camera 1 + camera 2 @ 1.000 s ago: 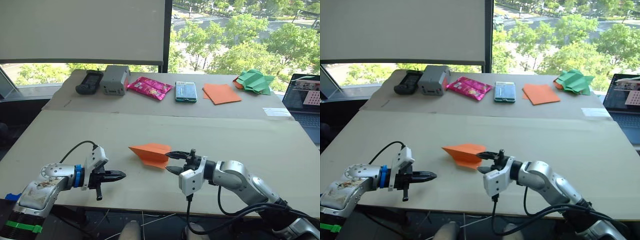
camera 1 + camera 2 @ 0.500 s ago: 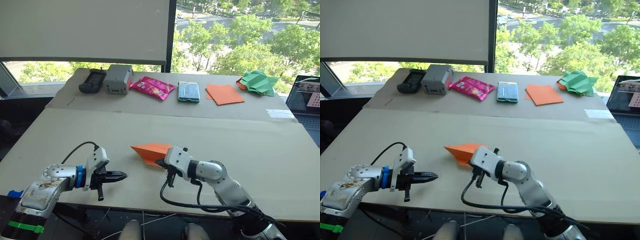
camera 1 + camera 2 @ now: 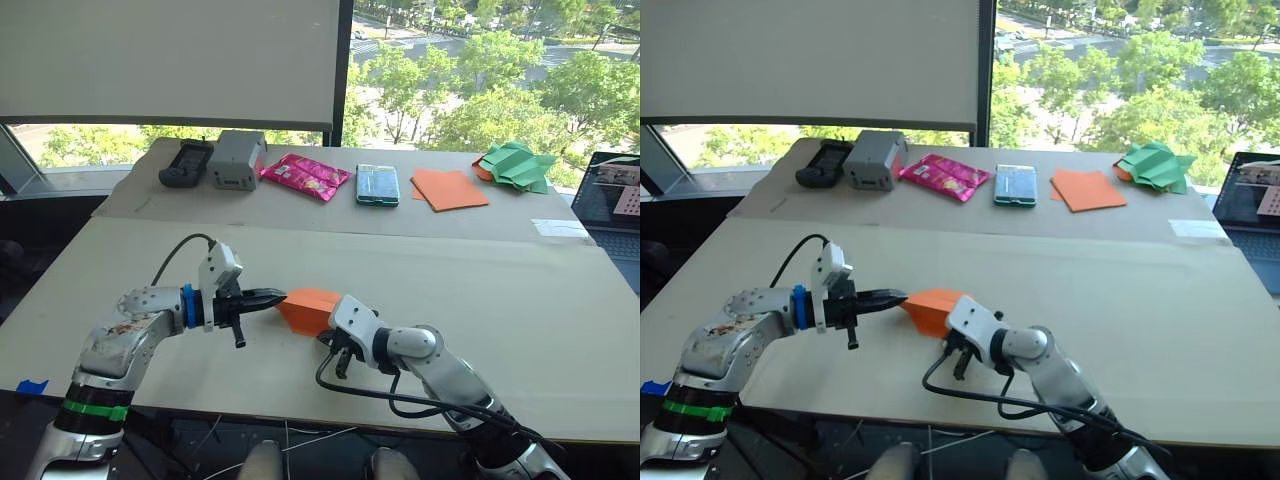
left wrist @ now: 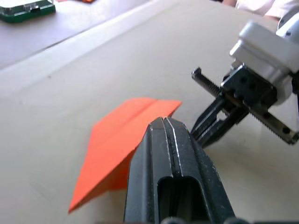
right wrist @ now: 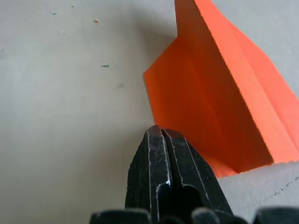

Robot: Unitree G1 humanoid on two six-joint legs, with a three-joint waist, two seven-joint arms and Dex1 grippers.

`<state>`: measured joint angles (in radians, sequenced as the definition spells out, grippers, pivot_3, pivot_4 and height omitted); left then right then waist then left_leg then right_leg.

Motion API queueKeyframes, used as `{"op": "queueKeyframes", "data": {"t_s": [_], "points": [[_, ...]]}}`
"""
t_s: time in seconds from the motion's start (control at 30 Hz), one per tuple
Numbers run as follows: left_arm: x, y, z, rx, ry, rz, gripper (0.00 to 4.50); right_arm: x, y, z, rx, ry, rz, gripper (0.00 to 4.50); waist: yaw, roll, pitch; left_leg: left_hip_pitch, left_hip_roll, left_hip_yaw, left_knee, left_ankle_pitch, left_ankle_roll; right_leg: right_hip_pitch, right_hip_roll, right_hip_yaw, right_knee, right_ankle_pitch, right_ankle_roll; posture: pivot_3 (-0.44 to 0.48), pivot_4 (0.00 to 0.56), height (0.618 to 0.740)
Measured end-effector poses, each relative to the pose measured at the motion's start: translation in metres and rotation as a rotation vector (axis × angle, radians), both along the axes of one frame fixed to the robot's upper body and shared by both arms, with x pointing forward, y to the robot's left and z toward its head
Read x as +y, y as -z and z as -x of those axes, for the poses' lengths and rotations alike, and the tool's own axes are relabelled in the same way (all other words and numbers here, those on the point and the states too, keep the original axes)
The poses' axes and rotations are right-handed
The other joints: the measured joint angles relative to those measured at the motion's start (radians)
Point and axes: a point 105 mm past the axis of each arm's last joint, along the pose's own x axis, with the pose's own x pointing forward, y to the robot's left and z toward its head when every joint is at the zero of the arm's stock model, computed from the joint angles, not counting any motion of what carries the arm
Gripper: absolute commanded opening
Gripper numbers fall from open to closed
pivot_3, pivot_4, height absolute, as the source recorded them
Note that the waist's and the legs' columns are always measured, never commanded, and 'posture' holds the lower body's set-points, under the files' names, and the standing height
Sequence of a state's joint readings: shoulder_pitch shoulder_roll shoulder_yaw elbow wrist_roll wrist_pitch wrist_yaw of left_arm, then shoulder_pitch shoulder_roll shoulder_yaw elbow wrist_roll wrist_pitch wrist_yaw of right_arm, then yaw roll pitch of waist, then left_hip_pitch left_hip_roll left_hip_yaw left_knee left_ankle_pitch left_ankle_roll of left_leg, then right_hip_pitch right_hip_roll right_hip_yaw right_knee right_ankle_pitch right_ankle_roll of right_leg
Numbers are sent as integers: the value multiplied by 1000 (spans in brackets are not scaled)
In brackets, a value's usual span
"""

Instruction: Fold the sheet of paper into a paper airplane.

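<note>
Now, left to right across the frame:

Left gripper: sits left of centre in the lower half of the left eye view, its fingers pressed together with nothing between them. Its tip points rightward and reaches the paper's left edge; whether it touches that edge I cannot tell.

Paper airplane: lies on the bench at lower centre, directly between the two grippers. It is a folded orange wedge with a raised crease along it. Its long axis seems to run from the lower left to the upper right of the left wrist view, but the black fingers cover part of it.

Right gripper: comes in from the lower right and sits at the paper's right-hand lower edge. In the right wrist view its fingers look drawn shut and empty, the paper lying just beyond the tip.

Key relation: both grippers are close, one at each end of the paper; the left looks lined up along its length, the right roughly along it too, at a slant.

Hard to see: the right arm's wrist housing hides the paper's near corner in the eye views, so contact there is uncertain.
</note>
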<state>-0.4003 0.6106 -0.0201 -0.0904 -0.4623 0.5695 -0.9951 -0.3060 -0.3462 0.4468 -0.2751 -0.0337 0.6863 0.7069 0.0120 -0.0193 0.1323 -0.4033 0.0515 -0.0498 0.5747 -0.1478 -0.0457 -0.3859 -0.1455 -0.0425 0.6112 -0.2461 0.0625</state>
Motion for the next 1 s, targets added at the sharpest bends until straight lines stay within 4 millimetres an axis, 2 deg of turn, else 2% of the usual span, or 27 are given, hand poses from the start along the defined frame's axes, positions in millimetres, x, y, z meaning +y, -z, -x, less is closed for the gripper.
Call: {"op": "queueKeyframes", "data": {"t_s": [0.13,0.23,0.37,0.53,0.63,0.8,0.87,1.0], "points": [[-11,15,-22,13,-44,-31,0,0,0,1,17,17,-8,34,0,1,-1,0,0,0,0,3,5,0,0,0,0,0,0,0,150,702],[-21,32,-27,37,-27,-61,0,1,-1,1,22,31,-12,34,0,0,-1,0,0,0,0,3,5,0,0,0,0,0,0,0,150,702],[-28,46,-17,63,38,-107,0,1,-1,2,29,50,-17,34,-2,0,-1,0,0,0,0,3,5,0,0,0,0,0,0,0,150,702],[-17,61,-7,96,33,-149,0,-1,-1,2,30,75,-18,34,0,1,-1,-1,0,-1,0,-1,-2,-1,0,0,0,0,0,0,150,702],[-18,60,-3,90,41,-153,0,-2,-2,2,45,83,-29,34,1,1,-1,-3,0,0,0,-2,-2,-1,0,0,-1,0,0,0,150,702],[-20,64,2,95,42,-151,0,-8,-4,16,103,30,-38,34,0,1,0,-3,0,0,0,-1,-2,-1,0,0,-1,0,0,0,150,702],[-21,64,3,95,42,-147,0,-10,-7,21,124,3,-44,34,0,1,0,-3,0,-1,0,0,0,-1,0,0,0,0,0,0,150,702],[-23,69,8,106,39,-140,0,-12,-27,23,153,-9,-128,34,-1,1,0,-3,0,-1,0,0,-1,-1,0,0,-1,0,0,0,150,702]]}}
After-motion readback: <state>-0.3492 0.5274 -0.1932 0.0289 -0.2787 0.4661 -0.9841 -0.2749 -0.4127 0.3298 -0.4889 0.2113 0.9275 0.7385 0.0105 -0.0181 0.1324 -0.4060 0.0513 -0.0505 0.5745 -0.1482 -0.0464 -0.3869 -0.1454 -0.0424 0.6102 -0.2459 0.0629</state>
